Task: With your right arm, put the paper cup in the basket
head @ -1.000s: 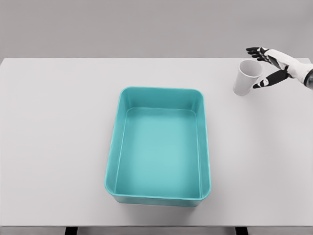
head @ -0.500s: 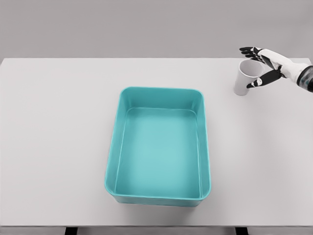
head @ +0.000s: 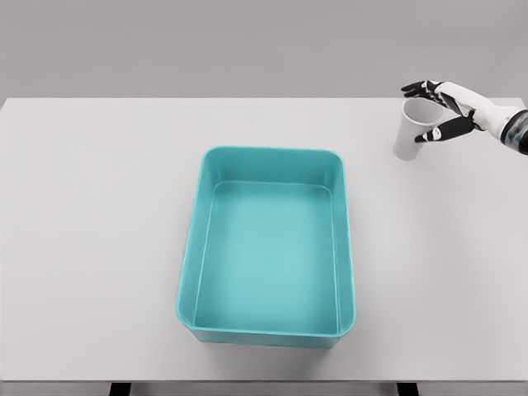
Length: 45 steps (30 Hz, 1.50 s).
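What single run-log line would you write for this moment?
stage: reaching to grasp | right hand: open around paper cup, not closed | cup: upright on table | basket: empty | left arm: out of view

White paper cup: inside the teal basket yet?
No, the white paper cup stands on the table, right of the teal plastic basket, at the right hand.

A single head view looks down from above the near edge of the white rectangular counter, centred on the teal plastic basket
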Available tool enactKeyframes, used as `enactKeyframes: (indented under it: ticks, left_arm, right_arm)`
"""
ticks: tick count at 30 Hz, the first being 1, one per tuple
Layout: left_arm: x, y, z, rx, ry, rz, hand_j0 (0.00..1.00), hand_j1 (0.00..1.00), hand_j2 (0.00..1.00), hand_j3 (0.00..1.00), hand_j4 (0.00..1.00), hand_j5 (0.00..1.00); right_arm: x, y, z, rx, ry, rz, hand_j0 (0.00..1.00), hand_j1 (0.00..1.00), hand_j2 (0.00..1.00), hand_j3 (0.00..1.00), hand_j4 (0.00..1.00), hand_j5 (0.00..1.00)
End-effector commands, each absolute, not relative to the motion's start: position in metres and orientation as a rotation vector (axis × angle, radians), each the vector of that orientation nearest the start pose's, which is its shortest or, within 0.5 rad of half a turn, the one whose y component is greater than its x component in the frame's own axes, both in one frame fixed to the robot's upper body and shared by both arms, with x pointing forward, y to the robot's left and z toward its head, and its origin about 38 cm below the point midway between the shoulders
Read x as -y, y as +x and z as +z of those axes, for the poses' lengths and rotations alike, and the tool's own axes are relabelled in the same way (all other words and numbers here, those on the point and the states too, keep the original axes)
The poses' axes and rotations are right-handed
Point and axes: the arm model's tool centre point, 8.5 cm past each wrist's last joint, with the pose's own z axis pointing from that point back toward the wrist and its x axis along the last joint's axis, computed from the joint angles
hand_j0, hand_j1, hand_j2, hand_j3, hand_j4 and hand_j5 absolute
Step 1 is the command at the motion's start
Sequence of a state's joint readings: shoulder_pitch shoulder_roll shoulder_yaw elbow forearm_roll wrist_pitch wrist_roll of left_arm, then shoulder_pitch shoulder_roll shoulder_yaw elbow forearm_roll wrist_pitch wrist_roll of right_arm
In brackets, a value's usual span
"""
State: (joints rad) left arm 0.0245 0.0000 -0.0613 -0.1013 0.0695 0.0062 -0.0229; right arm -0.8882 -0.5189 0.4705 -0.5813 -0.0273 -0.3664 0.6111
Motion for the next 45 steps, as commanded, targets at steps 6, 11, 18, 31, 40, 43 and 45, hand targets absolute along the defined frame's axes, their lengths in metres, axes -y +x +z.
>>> enactKeyframes:
  ticks: [6,11,18,31,40,43,45]
  left_arm:
    - [-0.268,0.019,-0.263,0.071,0.058,0.004,1.00,1.00,1.00,1.00,1.00,1.00]
    - [-0.268,0.019,-0.263,0.071,0.058,0.004,1.00,1.00,1.00,1.00,1.00,1.00]
    - [-0.268,0.019,-0.263,0.071,0.058,0.004,1.00,1.00,1.00,1.00,1.00,1.00]
    - [-0.268,0.019,-0.263,0.071,0.058,0.005,1.00,1.00,1.00,1.00,1.00,1.00]
    - [-0.268,0.019,-0.263,0.071,0.058,0.005,1.00,1.00,1.00,1.00,1.00,1.00]
    - [-0.268,0.019,-0.263,0.071,0.058,0.005,1.00,1.00,1.00,1.00,1.00,1.00]
    - [-0.268,0.019,-0.263,0.071,0.058,0.004,1.00,1.00,1.00,1.00,1.00,1.00]
  right_arm:
    - [0.395,0.539,0.179,1.357,-0.156,1.021,0.70,0.70,0.70,0.70,0.70,0.70]
    - [0.394,0.540,0.187,1.374,-0.164,1.035,0.65,0.65,0.65,0.65,0.65,0.65]
    - [0.387,0.541,0.200,1.419,-0.165,1.055,0.62,0.62,0.62,0.62,0.62,0.62]
    - [0.369,0.542,0.226,1.497,-0.173,1.124,0.62,0.62,0.62,0.62,0.62,0.62]
    - [0.363,0.531,0.240,1.569,-0.140,1.139,0.62,0.62,0.62,0.62,0.62,0.62]
    - [0.359,0.527,0.244,1.583,-0.139,1.166,0.62,0.62,0.62,0.62,0.62,0.62]
    - [0.352,0.526,0.251,1.592,-0.136,1.178,0.62,0.62,0.62,0.62,0.62,0.62]
